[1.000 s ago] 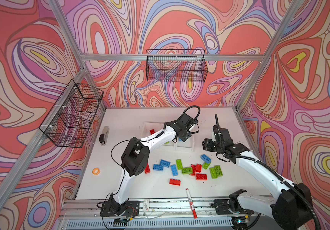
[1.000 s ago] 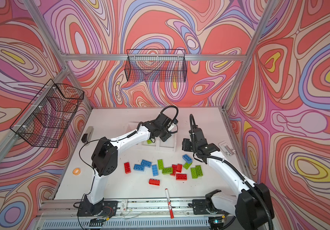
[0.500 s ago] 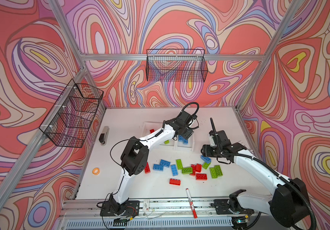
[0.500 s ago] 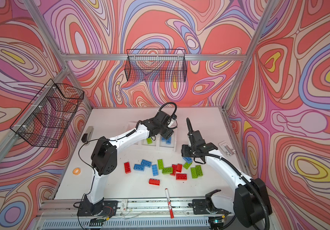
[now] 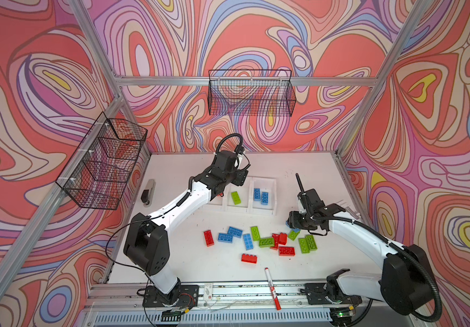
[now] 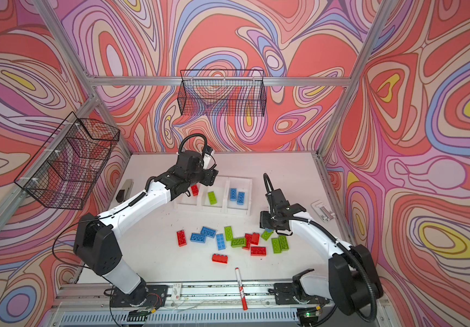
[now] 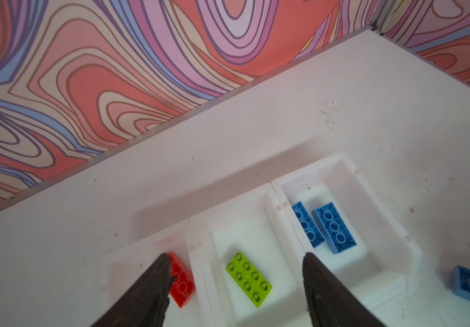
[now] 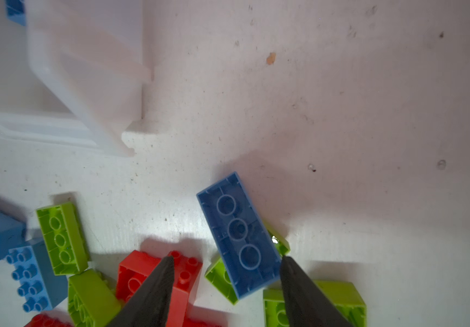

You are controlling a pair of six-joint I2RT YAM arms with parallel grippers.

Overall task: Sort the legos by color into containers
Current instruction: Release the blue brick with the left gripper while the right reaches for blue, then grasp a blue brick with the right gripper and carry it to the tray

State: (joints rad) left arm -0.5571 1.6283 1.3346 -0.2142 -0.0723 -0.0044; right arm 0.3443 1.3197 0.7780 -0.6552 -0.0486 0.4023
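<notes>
Watching from the console, I see the left gripper (image 7: 236,256) hanging over the row of three joined white open-topped plastic bins (image 7: 273,195), its jaws spread wide with nothing between them. If I swing it toward the pile without lifting first, I judge a finger could clip a bin wall and shove the whole row.

Further right, the right gripper (image 8: 226,259) stands over a light blue rectangular plastic brick (image 8: 238,229) that lies studs-down, propped askew on a lime green brick (image 8: 218,277). Its jaws are parted on either side of the blue brick, one fingertip at its corner and the other clear of it, so nothing is gripped. Closing here could pinch only that corner. The brick may then pivot out, or the neighbouring red brick (image 8: 188,269) may get caught along with it.

Counting the bins from the left: one red studded brick (image 7: 182,283), one green studded brick (image 7: 249,279), two light blue bricks (image 7: 334,230). Loose on the white tabletop (image 5: 185,254) I count five red, five green and four blue, the one under the right gripper included. The reds are bunched, so that figure is my best reading.
</notes>
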